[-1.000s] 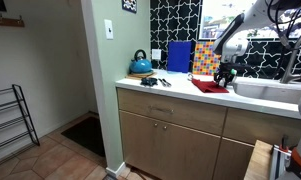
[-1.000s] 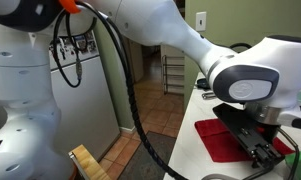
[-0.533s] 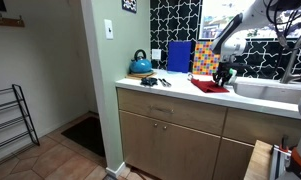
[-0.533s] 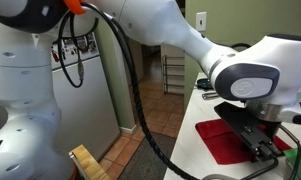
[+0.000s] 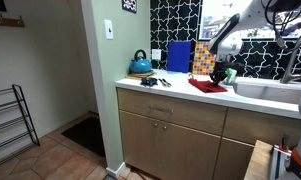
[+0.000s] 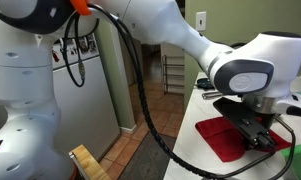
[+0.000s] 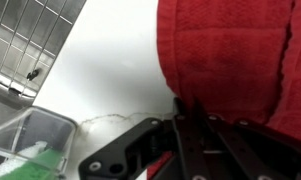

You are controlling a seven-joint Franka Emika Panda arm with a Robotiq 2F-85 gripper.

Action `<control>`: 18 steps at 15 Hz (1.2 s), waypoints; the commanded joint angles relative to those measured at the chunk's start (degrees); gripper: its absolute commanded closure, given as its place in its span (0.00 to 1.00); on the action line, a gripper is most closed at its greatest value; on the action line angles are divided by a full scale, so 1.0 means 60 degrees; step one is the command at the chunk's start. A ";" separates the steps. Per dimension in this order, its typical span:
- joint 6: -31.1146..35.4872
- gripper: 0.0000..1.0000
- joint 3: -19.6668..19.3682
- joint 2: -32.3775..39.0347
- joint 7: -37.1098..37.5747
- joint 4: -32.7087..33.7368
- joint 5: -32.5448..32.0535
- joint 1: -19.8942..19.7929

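A red cloth (image 5: 205, 85) lies on the white counter (image 5: 170, 90) beside the sink; it also shows in an exterior view (image 6: 223, 140). My gripper (image 5: 221, 76) stands at the cloth's sink-side edge. In the wrist view the dark fingers (image 7: 195, 140) are closed together, pinching the edge of the red cloth (image 7: 230, 60), with the gripper (image 7: 185, 108) at the cloth's lower hem. In an exterior view the gripper (image 6: 258, 137) sits low over the cloth's far end.
A blue kettle (image 5: 140, 65), a blue board (image 5: 179, 56) and a colourful board (image 5: 204, 57) stand at the counter's back. Small utensils (image 5: 155, 81) lie left of the cloth. The sink (image 5: 268, 90) is on the right. A wire rack (image 7: 30, 35) and a clear container (image 7: 30, 140) show in the wrist view.
The gripper has shifted a little; the cloth still sits where it was.
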 commanded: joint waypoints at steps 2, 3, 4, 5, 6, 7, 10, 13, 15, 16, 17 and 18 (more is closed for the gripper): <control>0.0125 0.99 0.0024 -0.0032 -0.0048 0.0033 -0.0239 0.0093; 0.0189 0.99 0.0021 -0.0065 -0.0038 0.0021 -0.0296 0.0120; 0.0256 0.99 0.0008 -0.0101 -0.0002 0.0023 -0.0389 0.0159; 0.0358 0.99 0.0002 -0.0137 -0.0004 0.0021 -0.0481 0.0190; 0.0443 0.99 -0.0006 -0.0183 -0.0008 0.0032 -0.0589 0.0218; 0.0521 0.99 -0.0007 -0.0209 -0.0007 0.0059 -0.0688 0.0245; 0.0750 0.99 -0.0026 -0.0281 0.0122 0.0144 -0.1181 0.0403; 0.1260 0.99 0.0010 -0.0409 0.0148 0.0045 -0.1731 0.0611; 0.1571 0.99 0.0010 -0.0475 0.0252 -0.0018 -0.2165 0.0799; 0.1755 0.99 0.0010 -0.0514 0.0326 -0.0072 -0.2424 0.0916; 0.1902 0.99 0.0008 -0.0556 0.0396 -0.0131 -0.2666 0.1027; 0.2062 0.99 0.0003 -0.0585 0.0476 -0.0183 -0.2921 0.1130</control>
